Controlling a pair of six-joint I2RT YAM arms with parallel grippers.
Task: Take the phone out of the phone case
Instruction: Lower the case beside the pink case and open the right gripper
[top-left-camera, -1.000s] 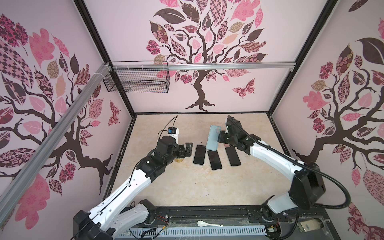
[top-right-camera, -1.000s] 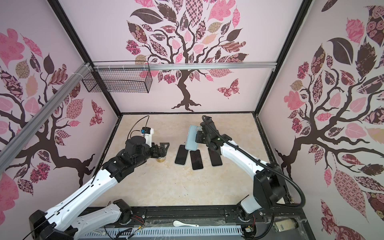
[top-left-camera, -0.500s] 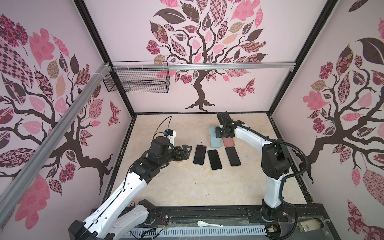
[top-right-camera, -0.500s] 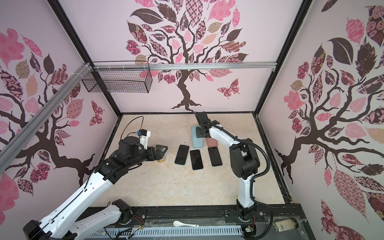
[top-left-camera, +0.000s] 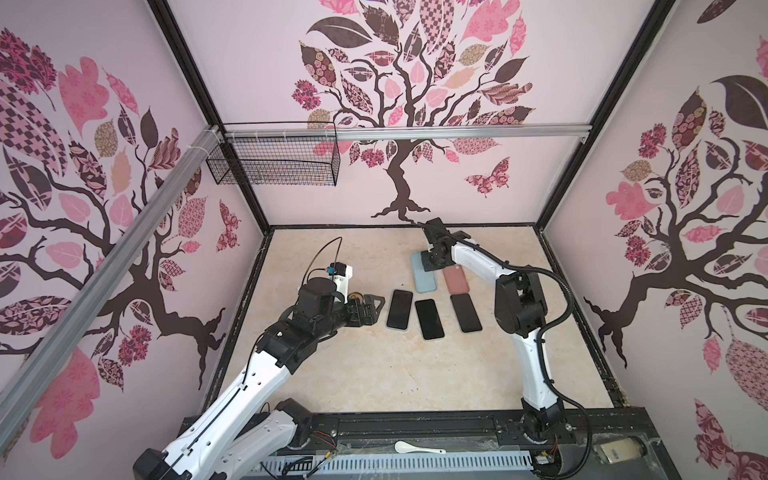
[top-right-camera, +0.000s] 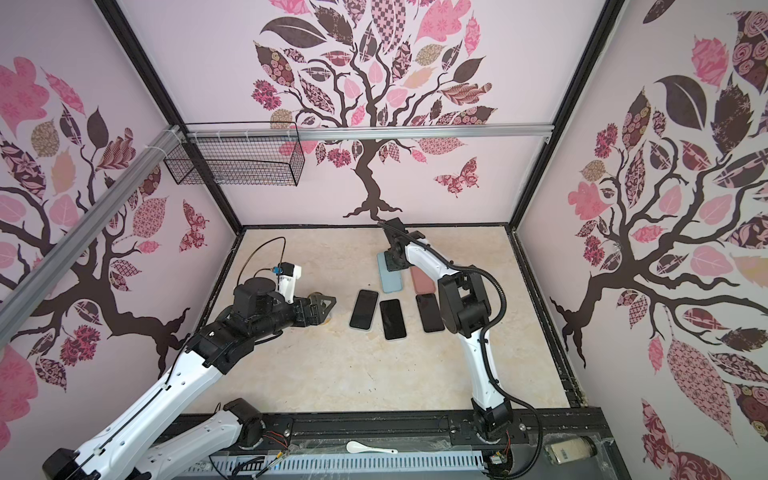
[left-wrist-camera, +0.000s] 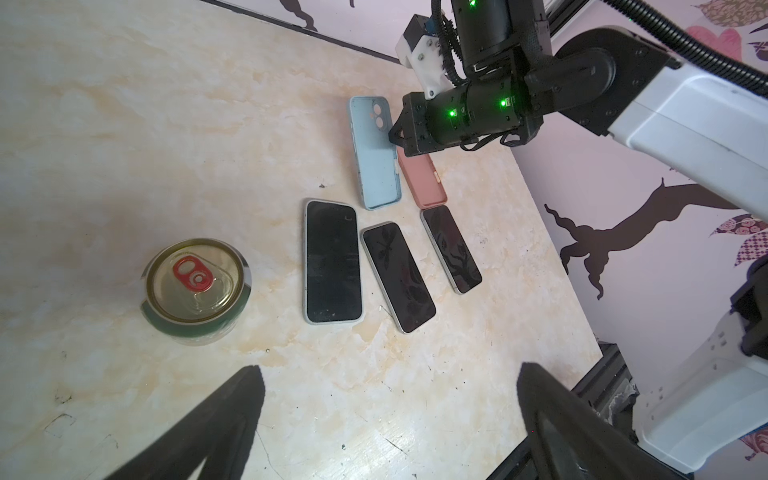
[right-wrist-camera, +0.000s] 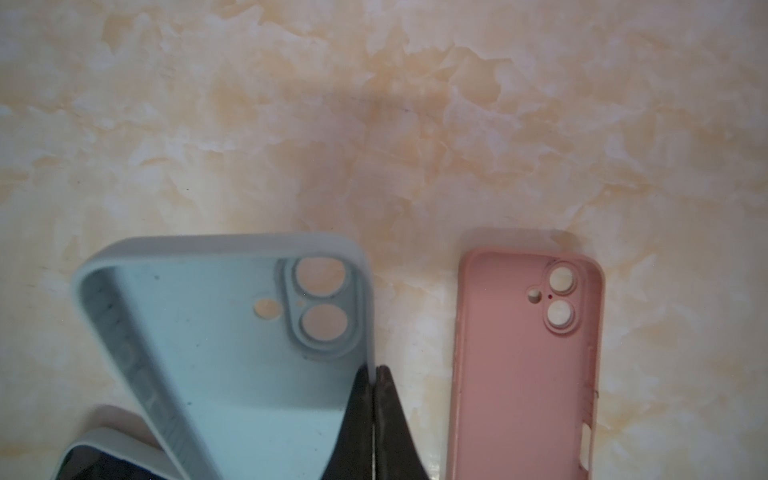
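Left of the surface's (top-left-camera: 374, 374) middle, the left end effector (top-left-camera: 373, 309) is hovering with its jaws spread fully wide and is holding nothing. In the left wrist view its two dark fingers (left-wrist-camera: 232, 415) are framing bare marble-patterned top. Close to it, a short can (left-wrist-camera: 195, 291) with a gold lid and red pull tab is standing upright, apart from the phones.

Near the middle of the surface three phones are lying screen up in a row. The leftmost, the cased phone (left-wrist-camera: 332, 262), is sitting inside a pale grey case (left-wrist-camera: 332, 321). Just beside it the middle phone (left-wrist-camera: 398, 276) is lying slightly nearer the front edge, and the right phone (left-wrist-camera: 451, 249) is lying a little apart from that.

Beyond the row, toward the far edge, the blue case (left-wrist-camera: 376, 166) and the pink case (left-wrist-camera: 422, 178) are lying side by side with their hollow insides facing up. The blue one's near end is lying close to the cased phone.

The right end effector (right-wrist-camera: 376, 374) is hanging over the blue case's far end with its jaws pressed together, pinching the case's long side wall next to the camera cut-out. Whether that case is resting flat I cannot tell.
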